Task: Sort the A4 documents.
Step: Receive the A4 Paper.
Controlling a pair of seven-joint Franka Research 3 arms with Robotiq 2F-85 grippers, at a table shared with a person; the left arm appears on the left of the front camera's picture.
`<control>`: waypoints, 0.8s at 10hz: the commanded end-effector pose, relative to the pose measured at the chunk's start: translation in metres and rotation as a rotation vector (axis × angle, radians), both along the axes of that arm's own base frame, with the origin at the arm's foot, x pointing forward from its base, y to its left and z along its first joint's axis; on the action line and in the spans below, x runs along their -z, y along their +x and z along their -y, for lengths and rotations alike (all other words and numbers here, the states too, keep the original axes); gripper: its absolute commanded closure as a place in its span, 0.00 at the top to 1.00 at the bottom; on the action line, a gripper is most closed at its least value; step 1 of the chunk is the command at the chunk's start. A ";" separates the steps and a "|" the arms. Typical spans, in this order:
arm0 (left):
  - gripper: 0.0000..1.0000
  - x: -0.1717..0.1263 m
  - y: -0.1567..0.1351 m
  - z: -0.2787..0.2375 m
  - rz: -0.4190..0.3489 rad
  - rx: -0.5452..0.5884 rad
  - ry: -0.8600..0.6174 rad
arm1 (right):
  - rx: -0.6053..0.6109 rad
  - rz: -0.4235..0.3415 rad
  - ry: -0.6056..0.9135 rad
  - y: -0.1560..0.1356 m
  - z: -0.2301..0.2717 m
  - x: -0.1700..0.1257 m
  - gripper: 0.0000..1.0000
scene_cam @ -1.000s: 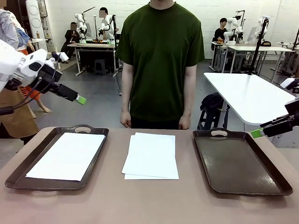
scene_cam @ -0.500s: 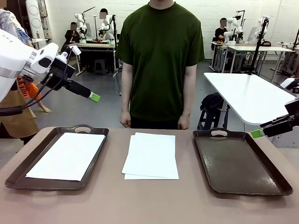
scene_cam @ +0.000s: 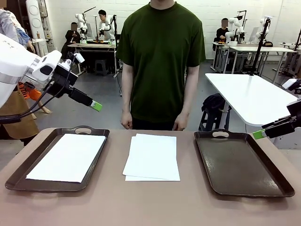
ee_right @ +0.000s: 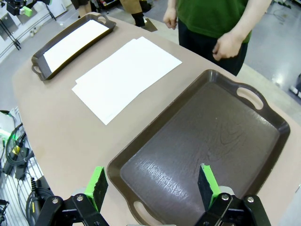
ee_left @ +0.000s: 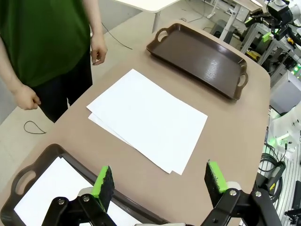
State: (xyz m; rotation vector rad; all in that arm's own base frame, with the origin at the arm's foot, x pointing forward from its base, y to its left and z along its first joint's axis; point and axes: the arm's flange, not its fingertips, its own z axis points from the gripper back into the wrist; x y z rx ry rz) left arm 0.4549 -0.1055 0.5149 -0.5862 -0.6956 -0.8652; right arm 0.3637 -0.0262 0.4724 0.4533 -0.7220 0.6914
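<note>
A small stack of white A4 documents [scene_cam: 151, 157] lies on the table's middle, its sheets slightly fanned. One more white sheet [scene_cam: 67, 157] lies in the dark brown left tray [scene_cam: 28, 162]. My left gripper [scene_cam: 96, 105] hangs open in the air above that tray's far end, holding nothing. In the left wrist view, the open left gripper [ee_left: 160, 179] looks down over the stack [ee_left: 148, 117]. The open right gripper [scene_cam: 257, 134] hovers at the right tray's [scene_cam: 242, 162] far right edge. In the right wrist view, the open right gripper [ee_right: 152, 182] looks down on this bare tray [ee_right: 202, 141].
A person in a green shirt [scene_cam: 162, 56] stands at the far edge behind the stack, hands [scene_cam: 126, 121] hanging by the table edge. Bare brown tabletop [scene_cam: 141, 202] runs along the front. A white table [scene_cam: 249, 94] stands behind to the right.
My left gripper has swung to the right toward the table's middle. The right gripper and the papers have stayed put.
</note>
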 end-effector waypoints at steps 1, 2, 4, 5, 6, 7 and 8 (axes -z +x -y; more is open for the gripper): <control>1.00 0.001 0.001 -0.004 -0.002 -0.006 -0.015 | -0.014 0.015 0.026 0.005 0.000 0.002 1.00; 1.00 0.001 0.002 -0.005 -0.015 -0.026 -0.017 | -0.014 0.015 0.026 0.005 0.000 0.002 1.00; 1.00 0.000 0.000 -0.001 -0.001 -0.003 0.000 | -0.014 0.015 0.026 0.005 0.000 0.002 1.00; 1.00 0.000 0.000 -0.001 -0.001 -0.003 0.000 | -0.014 0.015 0.026 0.005 0.000 0.002 1.00; 1.00 0.000 0.000 -0.001 -0.001 -0.003 0.000 | -0.014 0.015 0.026 0.005 0.000 0.002 1.00; 1.00 0.000 0.000 -0.001 -0.001 -0.003 0.000 | -0.014 0.015 0.026 0.005 0.000 0.002 1.00; 1.00 0.000 0.000 -0.001 -0.001 -0.003 0.000 | -0.014 0.015 0.026 0.005 0.000 0.002 1.00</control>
